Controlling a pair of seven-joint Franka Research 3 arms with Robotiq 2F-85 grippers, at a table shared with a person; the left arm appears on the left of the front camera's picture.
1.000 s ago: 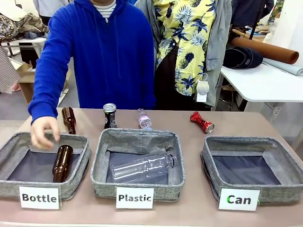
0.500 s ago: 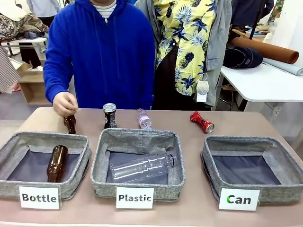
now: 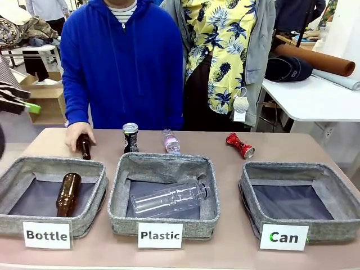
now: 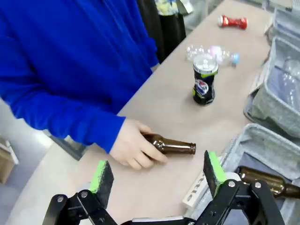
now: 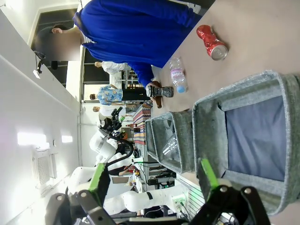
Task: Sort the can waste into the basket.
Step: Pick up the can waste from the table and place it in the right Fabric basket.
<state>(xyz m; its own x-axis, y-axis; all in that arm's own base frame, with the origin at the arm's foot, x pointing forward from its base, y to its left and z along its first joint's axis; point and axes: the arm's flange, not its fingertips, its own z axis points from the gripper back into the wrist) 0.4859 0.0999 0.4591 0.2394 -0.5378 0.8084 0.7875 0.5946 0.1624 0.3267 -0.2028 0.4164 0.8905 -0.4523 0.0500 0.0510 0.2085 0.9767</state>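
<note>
Left claw (image 4: 157, 171): wide, empty; dark can (image 4: 205, 84) ahead, rightward.
Right claw (image 5: 152, 174): wide, empty; Can basket (image 5: 243, 91) just ahead, red can (image 5: 212, 42) beyond.
Best move: probably pinch red can's narrow waist.

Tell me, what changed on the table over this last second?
The person's hand left the Bottle basket, where the brown bottle it let go now lies flat, drew back and closed on the second brown bottle on the table. The left gripper, open, came in at the front view's left edge. The dark can, the red can and the Can basket stayed put.
</note>
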